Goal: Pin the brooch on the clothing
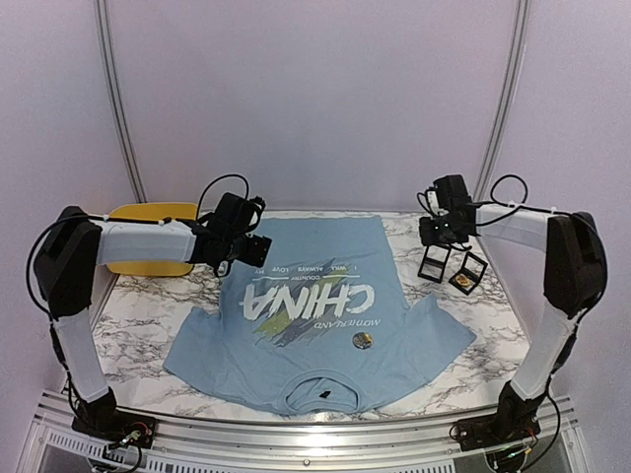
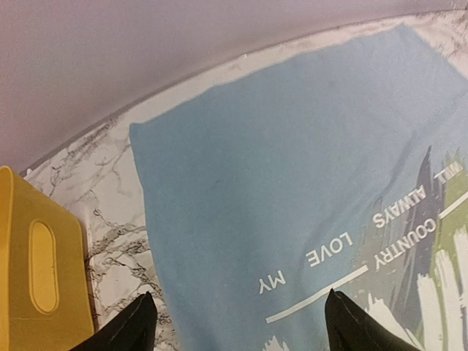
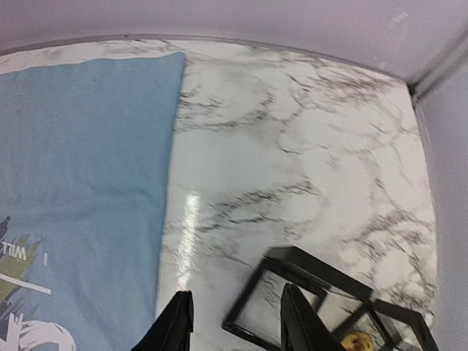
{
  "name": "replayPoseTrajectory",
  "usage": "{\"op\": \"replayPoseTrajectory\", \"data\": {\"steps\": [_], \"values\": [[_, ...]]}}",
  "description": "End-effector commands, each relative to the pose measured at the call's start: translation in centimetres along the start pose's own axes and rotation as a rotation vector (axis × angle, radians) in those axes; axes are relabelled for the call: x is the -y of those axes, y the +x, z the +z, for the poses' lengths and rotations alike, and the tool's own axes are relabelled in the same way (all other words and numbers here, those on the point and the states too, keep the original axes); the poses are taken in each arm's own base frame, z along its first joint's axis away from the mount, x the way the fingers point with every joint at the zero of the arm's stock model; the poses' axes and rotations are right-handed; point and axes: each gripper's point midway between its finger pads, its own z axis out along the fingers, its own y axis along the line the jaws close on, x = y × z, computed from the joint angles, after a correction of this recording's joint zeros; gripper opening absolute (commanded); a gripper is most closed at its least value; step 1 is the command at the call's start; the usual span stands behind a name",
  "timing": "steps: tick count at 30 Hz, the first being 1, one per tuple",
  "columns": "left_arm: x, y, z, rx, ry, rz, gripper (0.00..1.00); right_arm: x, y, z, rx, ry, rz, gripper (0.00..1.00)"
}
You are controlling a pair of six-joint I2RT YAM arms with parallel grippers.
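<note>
Right fingers, released and empty, hover near the black case holding a gold brooch; shirt lies leftward; left fingers likewise released.

Yellow container left, on marble table; black frames right, perhaps hinged.

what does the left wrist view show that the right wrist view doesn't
Only the left wrist view: a yellow box and the white "MY LOVE" lettering. Only the right wrist view: an open black case with a gold item inside. Both: the light blue T-shirt and the marble tabletop.
</note>
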Motion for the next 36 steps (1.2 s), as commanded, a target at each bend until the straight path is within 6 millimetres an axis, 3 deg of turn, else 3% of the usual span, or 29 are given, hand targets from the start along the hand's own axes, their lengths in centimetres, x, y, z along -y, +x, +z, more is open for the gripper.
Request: {"op": "replayPoseTrajectory", "data": {"steps": [1, 2, 3, 4, 6, 19, 24, 36], "values": [[-0.2, -2.5, -3.5, 0.122, 0.063, -0.062, 0.84, 8.0, 7.2, -0.4, -0.137, 0.18, 0.194, 0.41], [-0.1, -2.2, -3.9, 0.125, 0.074, -0.063, 0.85, 8.9, 8.2, -0.6, -0.148, 0.198, 0.219, 0.48], [-0.1, -2.1, -4.2, 0.128, 0.082, -0.064, 0.86, 9.8, 9.3, -0.7, -0.165, 0.219, 0.238, 0.64], [0.0, -1.8, -4.3, 0.126, 0.086, -0.06, 0.87, 10.4, 9.8, -0.9, -0.167, 0.236, 0.25, 0.72], [0.1, -1.5, -4.6, 0.125, 0.095, -0.049, 0.89, 11.2, 10.1, -0.9, -0.163, 0.25, 0.27, 0.73], [0.9, -1.4, -4.7, 0.124, 0.111, -0.014, 0.91, 12.3, 11.2, 2.3, -0.208, 0.215, 0.312, 0.65], [0.8, -1.3, -4.8, 0.123, 0.11, -0.009, 0.91, 11.3, 11.8, 2.7, -0.216, 0.161, 0.321, 0.65], [0.8, -1.2, -4.8, 0.122, 0.105, 0.003, 0.91, 10.5, 13.4, 2.2, -0.246, 0.113, 0.309, 0.53]]}}
